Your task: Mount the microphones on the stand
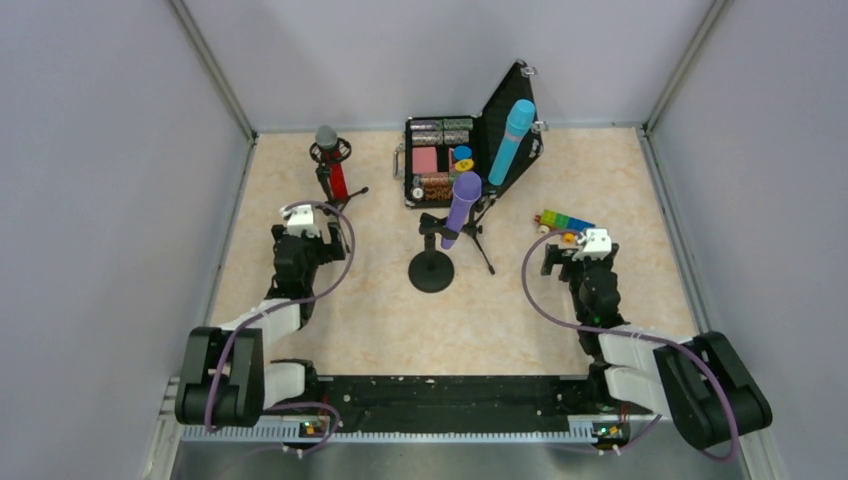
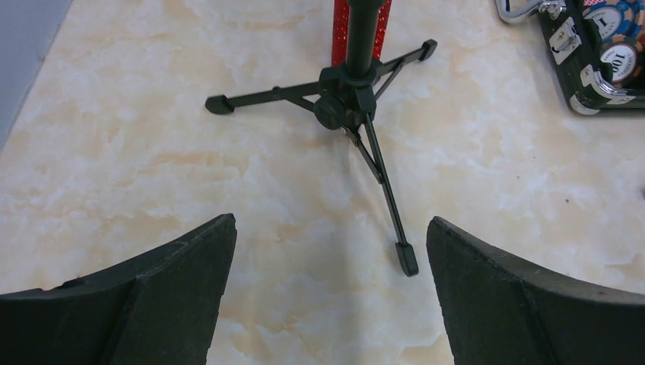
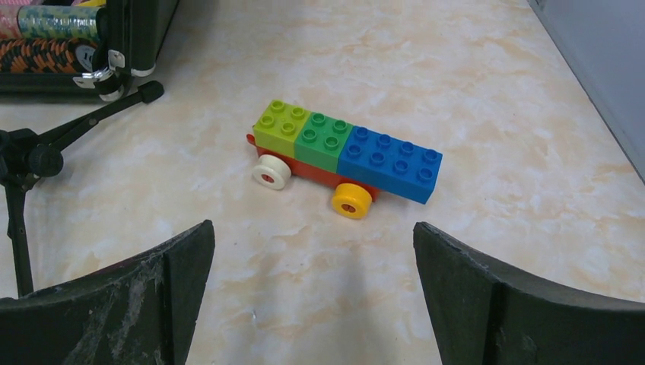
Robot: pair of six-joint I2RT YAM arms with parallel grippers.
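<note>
The glittery red microphone (image 1: 328, 160) with a silver mesh head stands upright in a small black tripod stand (image 1: 338, 192) at the back left. The purple microphone (image 1: 461, 208) sits tilted in a round-base stand (image 1: 432, 271) at the centre. The light blue microphone (image 1: 511, 140) leans in a tripod stand (image 1: 484, 228) beside the case. My left gripper (image 1: 306, 213) is open and empty, just short of the red microphone's tripod (image 2: 347, 103); the red body (image 2: 339, 30) shows behind the pole. My right gripper (image 1: 586, 239) is open and empty.
An open black case (image 1: 440, 160) of poker chips lies at the back centre. A multicoloured toy-brick car (image 3: 346, 156) sits just ahead of my right gripper (image 3: 312, 228); it also shows in the top view (image 1: 563, 220). A tripod leg (image 3: 84, 122) lies to its left. Grey walls enclose the table.
</note>
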